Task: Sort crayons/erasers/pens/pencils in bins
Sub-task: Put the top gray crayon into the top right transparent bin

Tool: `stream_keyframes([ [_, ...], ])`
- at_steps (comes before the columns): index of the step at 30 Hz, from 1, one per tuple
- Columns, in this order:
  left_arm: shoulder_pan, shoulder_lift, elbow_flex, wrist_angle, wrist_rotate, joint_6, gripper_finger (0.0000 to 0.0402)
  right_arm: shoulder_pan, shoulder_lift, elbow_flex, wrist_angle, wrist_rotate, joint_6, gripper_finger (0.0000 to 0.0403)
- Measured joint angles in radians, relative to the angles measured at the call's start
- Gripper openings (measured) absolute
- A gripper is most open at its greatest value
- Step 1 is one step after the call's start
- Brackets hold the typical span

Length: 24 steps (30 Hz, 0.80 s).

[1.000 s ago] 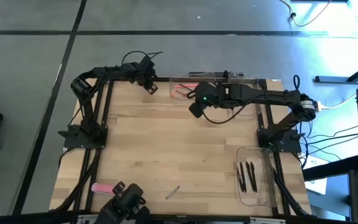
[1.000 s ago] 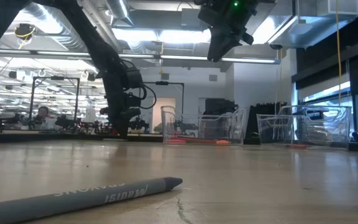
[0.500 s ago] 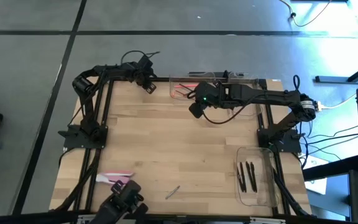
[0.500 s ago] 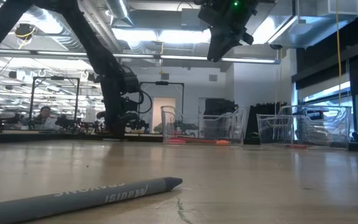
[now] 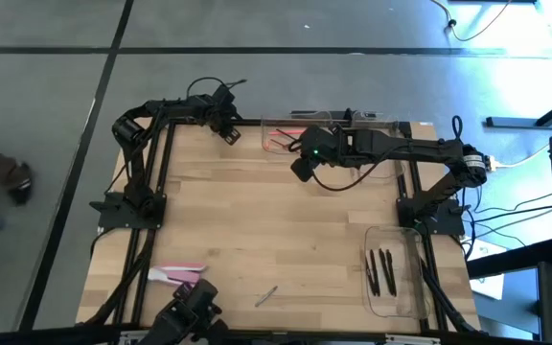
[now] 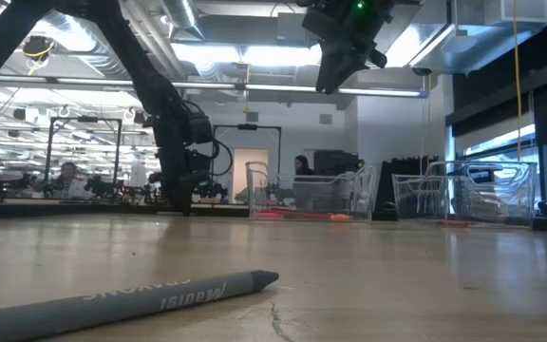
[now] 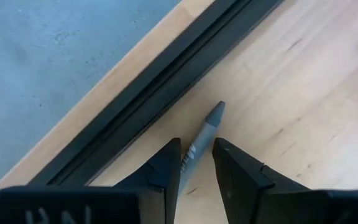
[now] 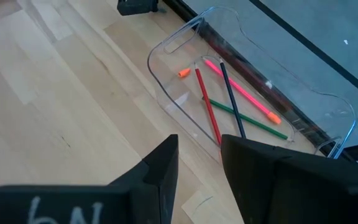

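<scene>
Wooden table (image 5: 276, 220) from above. The right gripper (image 5: 300, 170), at 12 o'clock by the pencil bin (image 8: 185, 99), hangs slightly parted and empty. The left gripper (image 5: 229, 131), at 11 o'clock, straddles a grey crayon (image 7: 205, 129), fingers apart, seemingly unclamped. The pink eraser (image 5: 175, 276), at 7 o'clock, has shifted slightly toward 3 o'clock. It remains unsorted, its long axis running 9-to-3.

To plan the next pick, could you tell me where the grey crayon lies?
In the left wrist view, the grey crayon lies on the table beside the black frame bar, beneath the left pincer.
</scene>
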Motion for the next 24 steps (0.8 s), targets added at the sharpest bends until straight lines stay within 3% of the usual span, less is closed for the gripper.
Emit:
stream_keyframes([
  [8,-0.007,0.0,0.001,-0.047,0.018,0.001,0.0079,0.0,0.0,0.0,0.0,-0.001,-0.021,0.0124],
  [18,-0.035,0.0,-0.002,-0.078,0.014,0.092,0.0008,0.0,0.0,0.0,0.0,-0.001,-0.026,0.0124],
  [24,-0.035,0.0,-0.002,-0.083,0.026,0.098,0.0005,0.0,0.0,0.0,0.0,-0.002,-0.026,0.0124],
])
